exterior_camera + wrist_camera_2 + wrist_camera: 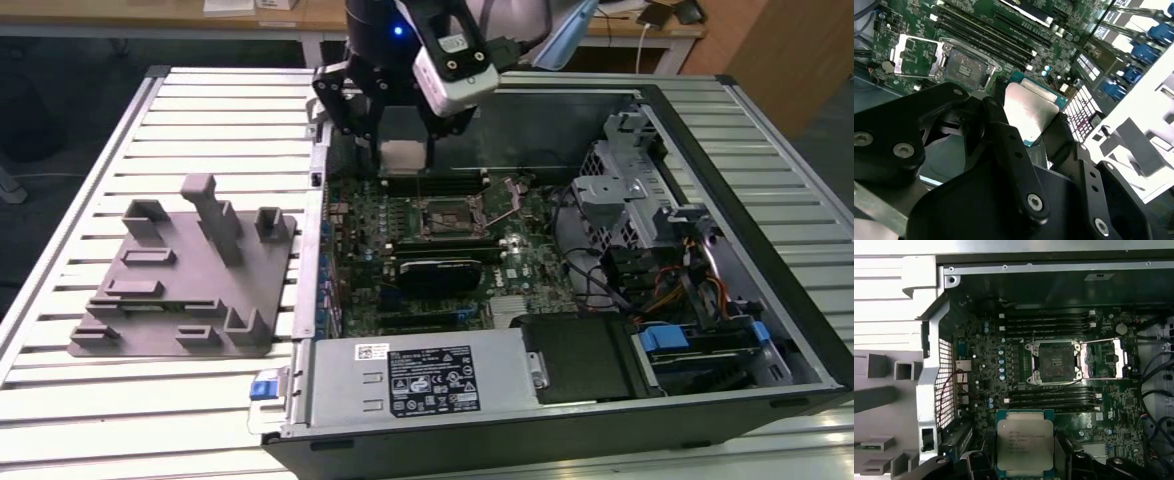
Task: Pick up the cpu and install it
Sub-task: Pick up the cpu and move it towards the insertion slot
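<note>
- The cpu (1025, 446) is gripped by its edges in the end effector (400, 148) — metal top up, likely for level seating.
- It is held over the motherboard (1016, 354), short of the open socket (1056, 361).

Slatted table (80, 400) with grey fixture block (187, 290), computer case (534, 445) (side open)

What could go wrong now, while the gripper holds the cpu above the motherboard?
1. The gripper grips the cpu only by its edges; it may slip and drop onto the motherboard.
2. The open socket lies apart from the cpu; an offset or tilted landing could damage its contacts or strike the opened load plate.
</note>
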You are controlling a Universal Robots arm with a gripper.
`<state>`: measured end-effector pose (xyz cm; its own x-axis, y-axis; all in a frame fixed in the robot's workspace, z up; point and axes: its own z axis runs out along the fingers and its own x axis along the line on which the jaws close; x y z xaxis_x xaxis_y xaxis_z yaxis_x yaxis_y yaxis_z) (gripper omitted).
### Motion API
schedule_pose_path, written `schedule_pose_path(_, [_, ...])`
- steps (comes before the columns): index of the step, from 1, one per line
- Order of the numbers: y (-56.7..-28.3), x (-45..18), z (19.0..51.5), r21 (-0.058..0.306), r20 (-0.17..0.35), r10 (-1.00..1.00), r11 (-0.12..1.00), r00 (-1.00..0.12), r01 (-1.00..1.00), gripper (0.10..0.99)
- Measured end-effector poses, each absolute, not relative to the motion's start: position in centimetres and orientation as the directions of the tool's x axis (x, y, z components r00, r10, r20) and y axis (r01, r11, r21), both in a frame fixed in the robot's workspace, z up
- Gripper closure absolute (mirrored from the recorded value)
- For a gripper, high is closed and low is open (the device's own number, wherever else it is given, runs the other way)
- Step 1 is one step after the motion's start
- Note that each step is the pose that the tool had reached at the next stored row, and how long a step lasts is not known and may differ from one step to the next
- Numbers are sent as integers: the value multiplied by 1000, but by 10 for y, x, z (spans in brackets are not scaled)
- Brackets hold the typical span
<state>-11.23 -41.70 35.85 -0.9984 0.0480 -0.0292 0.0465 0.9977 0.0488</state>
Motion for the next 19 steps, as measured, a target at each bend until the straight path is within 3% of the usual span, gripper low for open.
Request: schedule_pose_path(19, [-417,-84,331,49,-29,48,998,-998,46,545])
